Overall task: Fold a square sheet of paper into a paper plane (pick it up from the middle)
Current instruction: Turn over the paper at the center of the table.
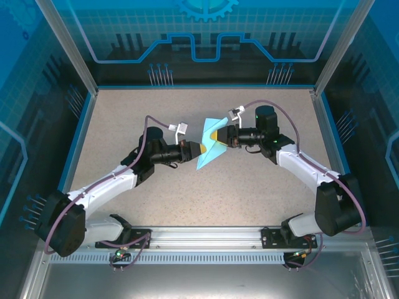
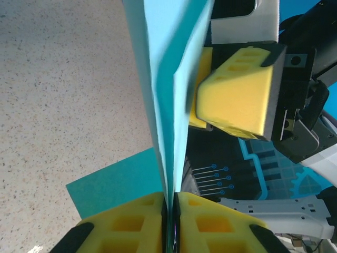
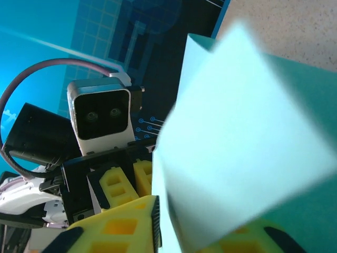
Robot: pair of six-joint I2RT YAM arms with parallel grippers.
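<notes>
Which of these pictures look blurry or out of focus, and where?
Right wrist: the paper close to the lens is soft-edged, out of focus. Left wrist: paper edges slightly blurred, table speckle sharp. Top external: sharp, evenly lit.

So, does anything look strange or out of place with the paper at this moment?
Nothing looks torn or spilled. One thing is odd: the paper stands on edge, pinched by the left end effector, and its folded layers gape apart instead of lying flat together.
</notes>
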